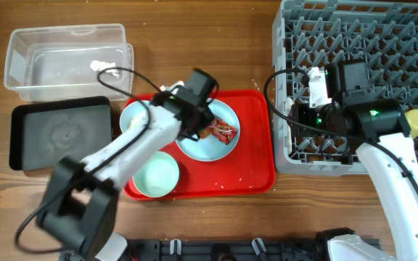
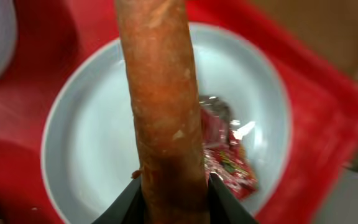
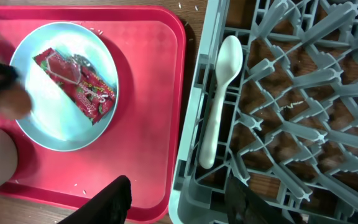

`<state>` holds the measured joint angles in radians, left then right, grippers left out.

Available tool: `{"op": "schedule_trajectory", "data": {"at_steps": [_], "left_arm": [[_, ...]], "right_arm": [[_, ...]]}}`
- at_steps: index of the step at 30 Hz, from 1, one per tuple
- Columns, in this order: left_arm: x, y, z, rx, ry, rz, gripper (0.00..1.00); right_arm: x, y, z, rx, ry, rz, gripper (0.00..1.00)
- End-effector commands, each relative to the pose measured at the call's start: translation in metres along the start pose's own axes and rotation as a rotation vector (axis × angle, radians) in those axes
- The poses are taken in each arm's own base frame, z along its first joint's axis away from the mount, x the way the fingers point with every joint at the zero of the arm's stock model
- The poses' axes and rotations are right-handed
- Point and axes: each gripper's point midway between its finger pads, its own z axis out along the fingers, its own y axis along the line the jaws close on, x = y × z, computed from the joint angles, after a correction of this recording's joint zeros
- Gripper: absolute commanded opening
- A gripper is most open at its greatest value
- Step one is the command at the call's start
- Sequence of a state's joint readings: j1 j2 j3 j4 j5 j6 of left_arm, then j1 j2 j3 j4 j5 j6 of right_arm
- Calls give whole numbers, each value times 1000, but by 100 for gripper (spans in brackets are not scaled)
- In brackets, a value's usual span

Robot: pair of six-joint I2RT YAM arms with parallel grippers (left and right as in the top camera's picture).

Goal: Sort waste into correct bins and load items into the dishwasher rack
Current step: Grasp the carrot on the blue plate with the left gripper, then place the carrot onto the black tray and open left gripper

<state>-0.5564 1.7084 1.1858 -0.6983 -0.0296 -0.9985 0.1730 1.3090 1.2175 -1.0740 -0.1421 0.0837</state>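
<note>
My left gripper is shut on the orange carrot piece and holds it over the round light-blue plate on the red tray. The red snack wrapper lies on that plate, and also shows in the left wrist view. My right gripper is open and empty above the left edge of the grey dishwasher rack. The white spoon lies in the rack. The yellow cup sits at the rack's right side. The white paper scrap lies in the clear tub.
The black tray sits below the clear tub at the left. A pale green bowl stands on the red tray's front left. A pale blue bowl is partly hidden under my left arm. A few white grains dot the red tray.
</note>
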Motion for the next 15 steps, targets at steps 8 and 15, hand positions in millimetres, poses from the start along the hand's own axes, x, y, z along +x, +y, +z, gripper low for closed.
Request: {"op": "schedule_trajectory", "data": {"at_steps": [8, 15], "left_arm": [[-116, 116, -98, -45, -223, -212, 23], [-167, 263, -103, -222, -272, -631, 23]], "right_arm": [[-1, 2, 1, -12, 4, -13, 51], [-1, 2, 1, -12, 4, -12, 51]]}}
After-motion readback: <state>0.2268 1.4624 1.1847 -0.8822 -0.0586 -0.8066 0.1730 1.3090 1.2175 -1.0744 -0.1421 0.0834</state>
